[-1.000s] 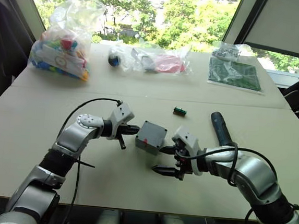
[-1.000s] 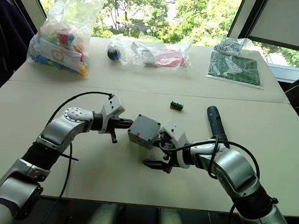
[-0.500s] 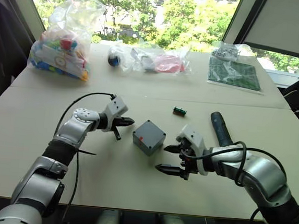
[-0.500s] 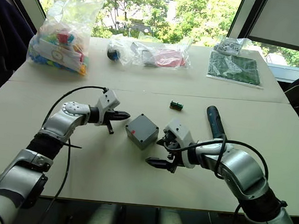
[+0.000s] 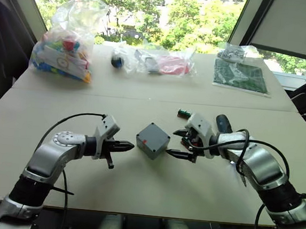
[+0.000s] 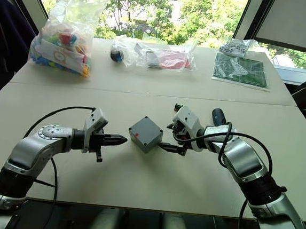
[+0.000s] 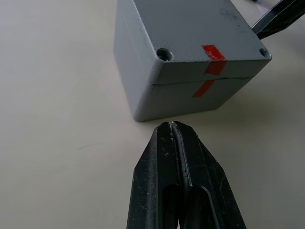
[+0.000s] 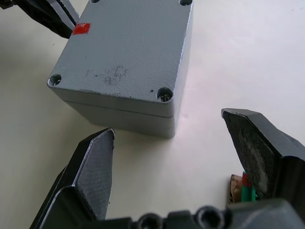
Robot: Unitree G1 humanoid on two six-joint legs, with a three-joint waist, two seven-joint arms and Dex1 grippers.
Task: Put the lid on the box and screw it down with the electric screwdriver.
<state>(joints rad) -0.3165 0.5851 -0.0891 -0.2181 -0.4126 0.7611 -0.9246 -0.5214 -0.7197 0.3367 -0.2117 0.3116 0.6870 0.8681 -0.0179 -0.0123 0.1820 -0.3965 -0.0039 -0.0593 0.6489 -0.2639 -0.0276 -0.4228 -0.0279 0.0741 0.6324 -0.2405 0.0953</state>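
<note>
While untouched, box (image 5: 152, 140) between left tool (image 5: 131, 144), right tool (image 5: 178, 143).

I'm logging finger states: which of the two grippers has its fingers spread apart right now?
The right gripper, beside the box with the lid on it: its fingers stand wide apart. The left gripper has its fingers pressed together.

The box (image 6: 145, 133) sits mid-table (image 6: 136, 188), lid (image 6: 148, 129) on. My left gripper (image 6: 119, 140), fingers together, points at it, just apart. My right gripper (image 6: 171, 137) is spread wide beside it; the electric screwdriver (image 6: 217, 117) lies behind.
</note>
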